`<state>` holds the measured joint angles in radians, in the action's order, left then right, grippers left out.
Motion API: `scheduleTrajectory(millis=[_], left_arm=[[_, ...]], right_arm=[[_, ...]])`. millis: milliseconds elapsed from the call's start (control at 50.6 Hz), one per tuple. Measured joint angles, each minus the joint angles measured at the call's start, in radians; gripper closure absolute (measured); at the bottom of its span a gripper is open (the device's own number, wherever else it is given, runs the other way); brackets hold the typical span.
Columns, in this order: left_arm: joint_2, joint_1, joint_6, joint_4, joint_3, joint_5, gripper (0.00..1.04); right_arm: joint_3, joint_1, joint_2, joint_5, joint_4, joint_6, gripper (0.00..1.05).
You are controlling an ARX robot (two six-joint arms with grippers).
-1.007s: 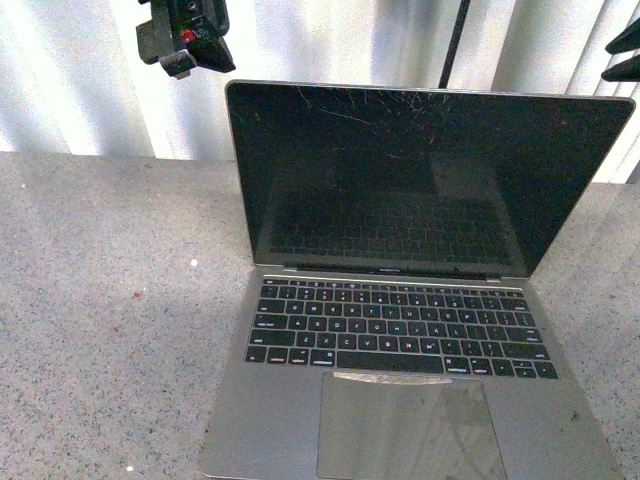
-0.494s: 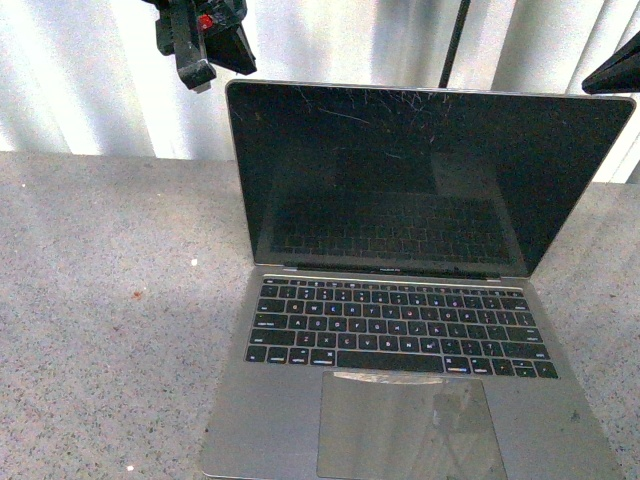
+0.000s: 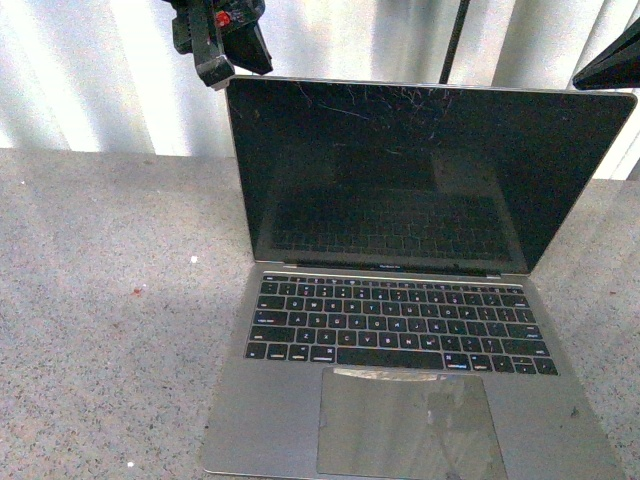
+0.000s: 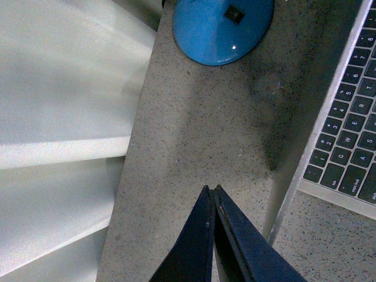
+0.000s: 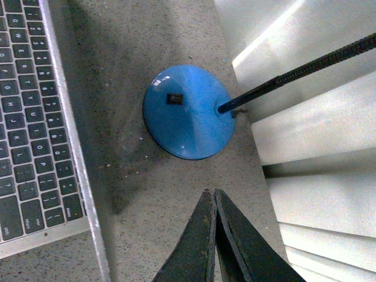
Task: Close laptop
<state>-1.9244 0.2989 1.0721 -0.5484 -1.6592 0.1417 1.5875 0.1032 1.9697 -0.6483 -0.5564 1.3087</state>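
The laptop (image 3: 400, 300) stands open on the speckled grey table, grey-silver with black keys, a large trackpad and a scratched black screen facing me. My left gripper (image 3: 215, 78) is shut and empty, just above and beside the screen's top left corner. In the left wrist view the shut left gripper (image 4: 211, 188) hangs over the table behind the lid, with the laptop's keyboard (image 4: 349, 147) to one side. My right gripper (image 3: 580, 85) is shut and empty, behind the screen's top right corner, mostly out of frame. In the right wrist view the shut right gripper (image 5: 211, 191) hangs behind the laptop (image 5: 35, 129).
A blue round lamp base (image 5: 189, 111) with a black stem (image 5: 294, 73) stands on the table behind the laptop; it also shows in the left wrist view (image 4: 223, 26). White vertical blinds (image 3: 90, 70) back the table. The table (image 3: 110, 320) extends left of the laptop.
My left gripper has moved right and down toward the screen's top left corner. My right gripper has shifted at the top right edge. The laptop's lid stands as before.
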Motion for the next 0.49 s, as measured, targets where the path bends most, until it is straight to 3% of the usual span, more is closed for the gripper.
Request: scheduleTrajectory(millis=[494], left_arm=[[0.011, 0.025, 0.035, -0.001, 0.052, -0.003, 1.01]], right_arm=[[-0.035, -0.023, -0.011, -0.012, -0.095, -0.001, 1.02]])
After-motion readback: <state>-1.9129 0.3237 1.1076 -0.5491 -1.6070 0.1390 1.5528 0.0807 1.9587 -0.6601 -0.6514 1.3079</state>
